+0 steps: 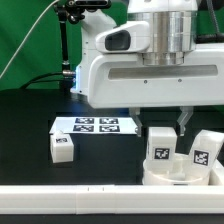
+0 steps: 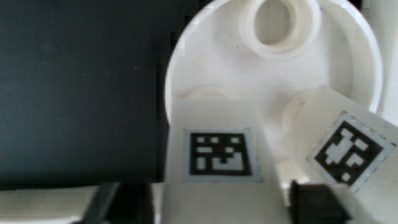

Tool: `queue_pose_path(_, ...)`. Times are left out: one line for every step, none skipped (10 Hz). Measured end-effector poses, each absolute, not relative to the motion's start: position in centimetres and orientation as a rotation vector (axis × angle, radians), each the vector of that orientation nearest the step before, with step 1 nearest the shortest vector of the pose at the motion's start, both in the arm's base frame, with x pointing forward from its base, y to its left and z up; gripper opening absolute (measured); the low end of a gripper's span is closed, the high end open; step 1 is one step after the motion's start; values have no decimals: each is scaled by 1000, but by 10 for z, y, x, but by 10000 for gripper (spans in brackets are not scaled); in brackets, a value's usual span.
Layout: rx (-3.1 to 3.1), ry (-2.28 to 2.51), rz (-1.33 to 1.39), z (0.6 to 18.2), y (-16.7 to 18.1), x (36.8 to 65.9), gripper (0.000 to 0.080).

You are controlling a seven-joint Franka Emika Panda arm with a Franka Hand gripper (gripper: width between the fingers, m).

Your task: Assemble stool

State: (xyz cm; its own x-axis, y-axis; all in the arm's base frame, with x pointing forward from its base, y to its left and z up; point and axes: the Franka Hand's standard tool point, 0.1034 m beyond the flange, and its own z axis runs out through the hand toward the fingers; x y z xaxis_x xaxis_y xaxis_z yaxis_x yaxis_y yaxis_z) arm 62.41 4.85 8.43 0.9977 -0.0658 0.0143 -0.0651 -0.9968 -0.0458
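Note:
The round white seat disc lies at the exterior view's lower right, with two white tagged legs standing on it, one left of the other. My gripper comes straight down onto the top of the left one. In the wrist view the fingers stand either side of that leg, and the gripper is still closing on it. The second leg and a seat hole also show there. A third leg lies loose on the table.
The marker board lies flat on the black table behind the loose leg. A long white rail runs along the front edge. The arm's white body hides the upper middle. A green backdrop and a black stand are at the back.

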Motion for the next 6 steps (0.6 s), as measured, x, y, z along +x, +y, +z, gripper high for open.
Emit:
queue_pose_path(-3095, 100, -27, 84, 48, 624, 335)
queue_pose_path(-3094, 108, -27, 84, 48, 624, 335)
queue_pose_path(-3093, 127, -27, 84, 48, 624, 335)
queue_pose_path(-3093, 127, -27, 84, 48, 624, 335)
queue_pose_path(-3087, 204, -25, 84, 49, 624, 335)
queue_pose_path(-3074, 343, -21, 84, 49, 624, 335)
